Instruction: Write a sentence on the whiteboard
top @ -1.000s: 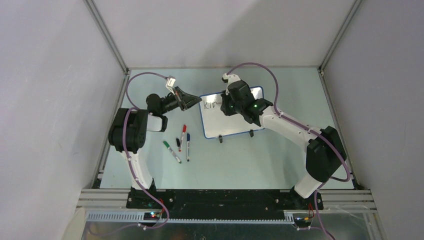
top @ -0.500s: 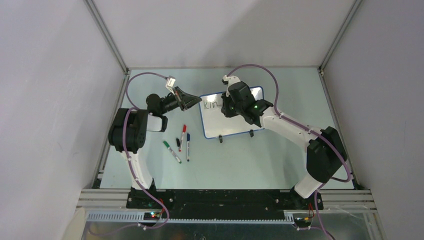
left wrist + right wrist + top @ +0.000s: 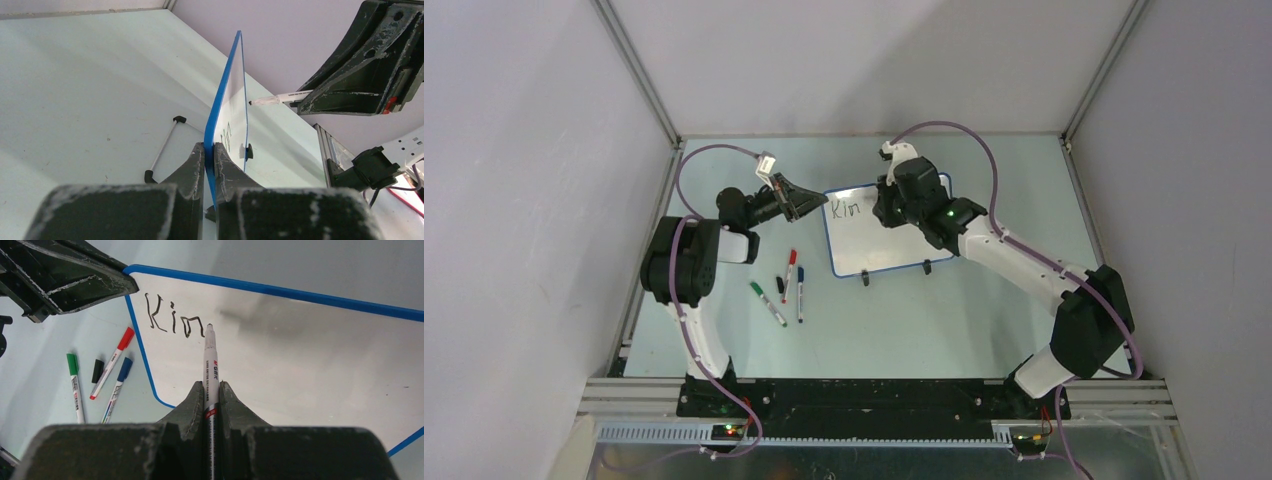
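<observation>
The whiteboard (image 3: 879, 248) stands tilted on the table, white with a blue rim. My left gripper (image 3: 820, 205) is shut on its left edge, the blue rim pinched between both fingers (image 3: 210, 148). Black letters "Kin" (image 3: 172, 320), the start of the sentence (image 3: 849, 210), sit at the board's upper left. My right gripper (image 3: 211, 386) is shut on a white marker (image 3: 210, 362), which points up at the board (image 3: 310, 360). The marker's black tip hovers just right of the "n". In the left wrist view the marker (image 3: 280, 98) is clear of the board's face (image 3: 235, 100).
Left of the board lie a red marker (image 3: 790, 270), a blue marker (image 3: 800, 293), a green marker (image 3: 768, 304) and a loose black cap (image 3: 780, 284). The board's two black feet (image 3: 864, 281) stick out at its near edge. Grey walls close in three sides.
My right gripper and its marker have lifted a little away from the board. The left gripper has held still on the rim.
</observation>
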Available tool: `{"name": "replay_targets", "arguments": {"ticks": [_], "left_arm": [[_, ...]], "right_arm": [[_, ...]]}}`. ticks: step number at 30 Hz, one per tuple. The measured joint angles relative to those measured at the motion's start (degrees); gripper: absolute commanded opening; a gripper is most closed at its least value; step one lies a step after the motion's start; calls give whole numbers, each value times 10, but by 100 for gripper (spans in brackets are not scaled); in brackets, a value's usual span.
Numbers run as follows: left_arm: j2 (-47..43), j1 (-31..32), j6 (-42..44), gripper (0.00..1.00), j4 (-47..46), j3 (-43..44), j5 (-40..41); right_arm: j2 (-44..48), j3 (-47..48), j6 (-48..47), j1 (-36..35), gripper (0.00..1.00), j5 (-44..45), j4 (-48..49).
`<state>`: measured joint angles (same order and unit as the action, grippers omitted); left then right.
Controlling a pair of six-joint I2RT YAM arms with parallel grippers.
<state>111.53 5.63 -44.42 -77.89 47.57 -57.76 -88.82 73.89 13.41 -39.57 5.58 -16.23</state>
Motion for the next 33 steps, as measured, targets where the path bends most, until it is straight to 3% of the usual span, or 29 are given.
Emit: {"name": "replay_targets", "arguments": {"ticks": [8,17,28,33], "left_arm": [[-16,0,24,0,28,-9,9],[-48,6,80,0,102,-13,28],[-111,16,172,0,254,-13,69],[-136,24,212,6,317,-13,107]], "right_arm": [[0,-3,-5,2,0,14,12],[43,-84,-14,0,0,43,53],[88,-140,-14,-1,0,61,111],[92,-151,-14,-1,0,64,122]]}}
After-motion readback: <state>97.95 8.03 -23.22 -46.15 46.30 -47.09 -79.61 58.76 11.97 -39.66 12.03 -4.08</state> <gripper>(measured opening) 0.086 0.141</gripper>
